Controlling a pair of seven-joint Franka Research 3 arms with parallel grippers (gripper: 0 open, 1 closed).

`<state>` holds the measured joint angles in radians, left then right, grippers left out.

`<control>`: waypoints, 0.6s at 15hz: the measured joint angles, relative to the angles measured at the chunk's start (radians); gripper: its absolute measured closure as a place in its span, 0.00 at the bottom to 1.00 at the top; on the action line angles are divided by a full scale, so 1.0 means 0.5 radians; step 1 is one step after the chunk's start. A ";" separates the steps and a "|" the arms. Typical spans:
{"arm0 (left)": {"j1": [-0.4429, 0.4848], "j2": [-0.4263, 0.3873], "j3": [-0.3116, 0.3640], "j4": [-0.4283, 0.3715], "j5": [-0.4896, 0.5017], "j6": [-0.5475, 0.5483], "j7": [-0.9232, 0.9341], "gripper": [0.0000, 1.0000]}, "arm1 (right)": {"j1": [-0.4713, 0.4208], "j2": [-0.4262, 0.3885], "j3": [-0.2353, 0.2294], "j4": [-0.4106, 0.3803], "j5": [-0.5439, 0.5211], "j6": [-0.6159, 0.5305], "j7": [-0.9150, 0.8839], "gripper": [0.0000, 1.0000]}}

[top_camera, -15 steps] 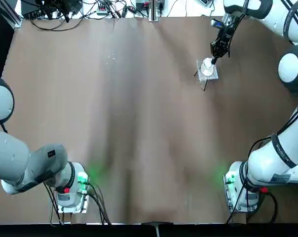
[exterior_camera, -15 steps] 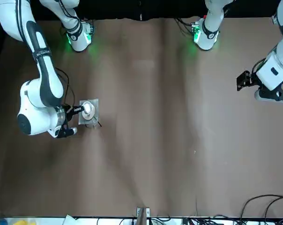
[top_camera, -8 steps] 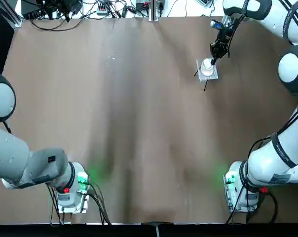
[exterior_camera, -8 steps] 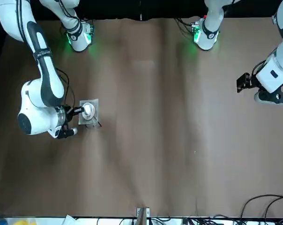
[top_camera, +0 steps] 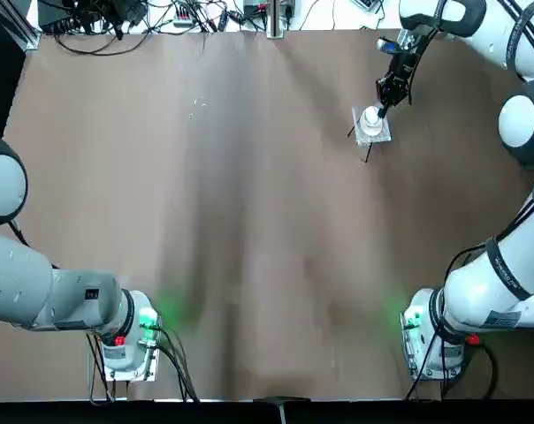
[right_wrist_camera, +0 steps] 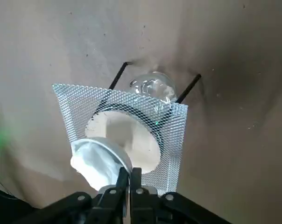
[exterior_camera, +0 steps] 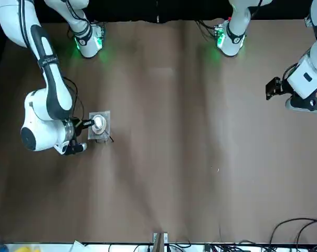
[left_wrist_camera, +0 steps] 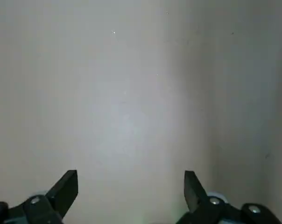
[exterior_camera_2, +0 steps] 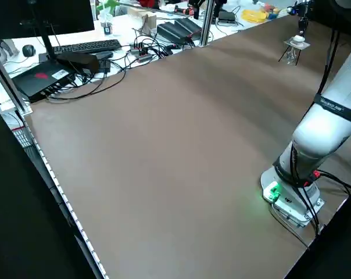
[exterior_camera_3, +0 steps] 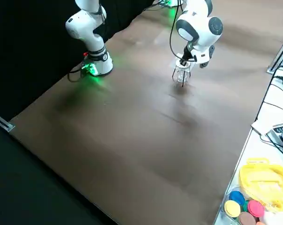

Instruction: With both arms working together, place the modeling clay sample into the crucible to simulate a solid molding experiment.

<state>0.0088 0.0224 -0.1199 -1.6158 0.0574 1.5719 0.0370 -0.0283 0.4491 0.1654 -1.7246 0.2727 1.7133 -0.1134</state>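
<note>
You've got the right end effector pinched on the near rim of the crucible, fingertips close together. The crucible sits tilted at the white disc of the wire gauze, toward the gauze's edge; whether its base fully rests there, you can't quite tell from these angles. The gauze lies on a black-legged tripod, with a clear glass vessel under it, standing on the far right part of the tabletop.

Your left end effector is spread wide, nothing between its fingers, above the left part of the tabletop. The modeling clay sample you can't make out in any view, so its spot is unclear.

Against the earlier frames: your left arm shifts, its links near the base lying straighter in the top view, and a cable shows more beside it. Its end effector moves only slightly in the front view. The right arm, crucible and tripod look practically unchanged. Off at the side, a yellow tray sits beside coloured lids.
</note>
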 joint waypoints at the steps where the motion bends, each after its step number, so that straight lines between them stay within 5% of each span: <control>1: 0.000 0.000 0.000 0.000 -0.017 0.000 0.000 0.00 | 0.000 0.005 0.000 -0.001 -0.001 0.000 0.000 0.96; 9: 0.011 -0.007 0.026 0.000 -0.051 0.005 0.000 0.00 | 0.000 0.032 -0.001 -0.007 -0.004 0.033 -0.002 0.88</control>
<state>0.0142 0.0188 -0.1068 -1.6158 0.0317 1.5743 0.0370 -0.0285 0.4649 0.1648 -1.7283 0.2709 1.7298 -0.1143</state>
